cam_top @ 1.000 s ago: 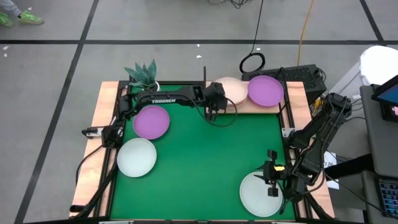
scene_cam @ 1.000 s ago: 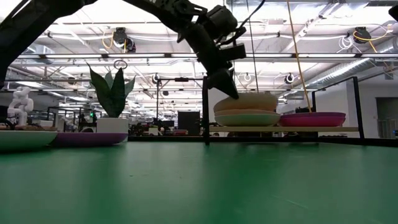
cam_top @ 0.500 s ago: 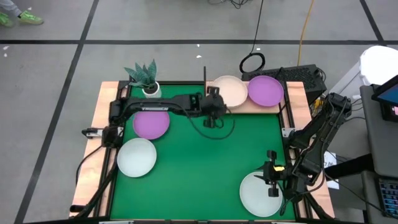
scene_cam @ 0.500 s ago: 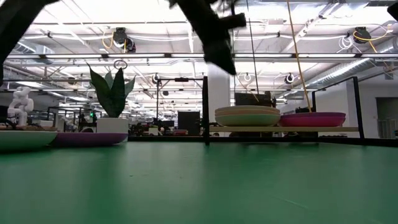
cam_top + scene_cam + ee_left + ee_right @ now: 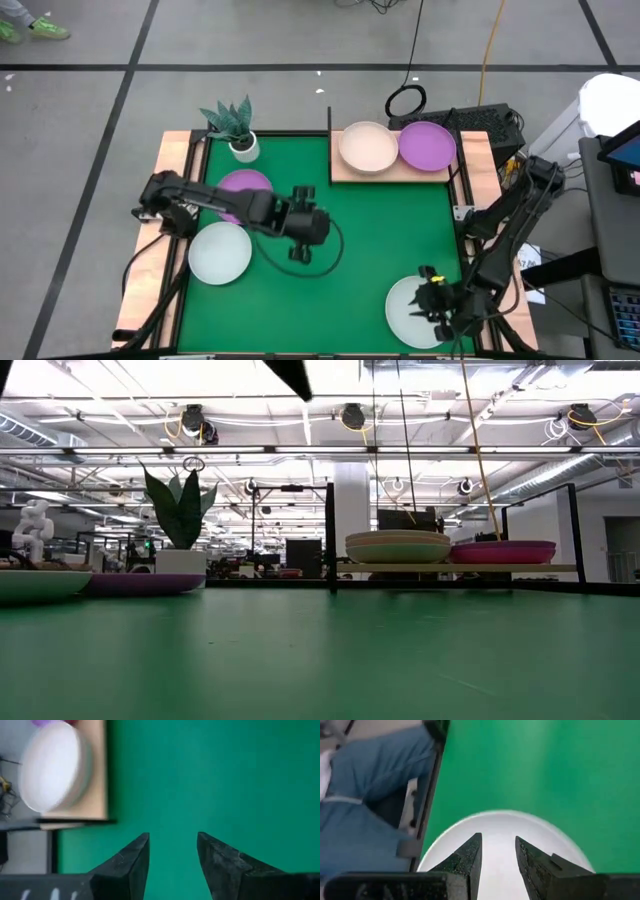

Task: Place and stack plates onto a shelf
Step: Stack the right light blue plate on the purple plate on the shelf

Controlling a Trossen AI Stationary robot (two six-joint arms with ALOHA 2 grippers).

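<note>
- A small potted plant (image 5: 233, 125) with spiky leaves stands at the far left corner of the green mat (image 5: 370, 230), just beyond the purple plate (image 5: 232, 186); from the low camera it rises behind that plate.
- A thin black post (image 5: 331, 536) stands upright at the shelf's near-left corner, between the open mat and the stacked plates.
- Past the desk lie a grey floor with dark lines, a yellow cable, a coiled black cable and a keyboard; someone's green shoes show at the far left edge.
- The shelf (image 5: 394, 171), a pale wooden board, sits along the far edge of the desk towards the right. On it a cream plate (image 5: 366, 146) tops a low stack (image 5: 397, 546), with a greenish plate visible beneath it, and a second purple plate (image 5: 427, 145) lies just beside it.
- On the mat, a whitish plate (image 5: 219, 252) lies at the left, touching or nearly touching the purple one, and a pale mint plate (image 5: 408, 312) lies near the front right corner.
- The left tool (image 5: 301, 238) hangs over bare mat around the middle, its fingers (image 5: 131, 860) spread and holding nothing.
- The right tool (image 5: 433, 303) sits over the mint plate (image 5: 506, 835), fingers parted, released.
- I can't read any writing on the arms or the plates.
</note>
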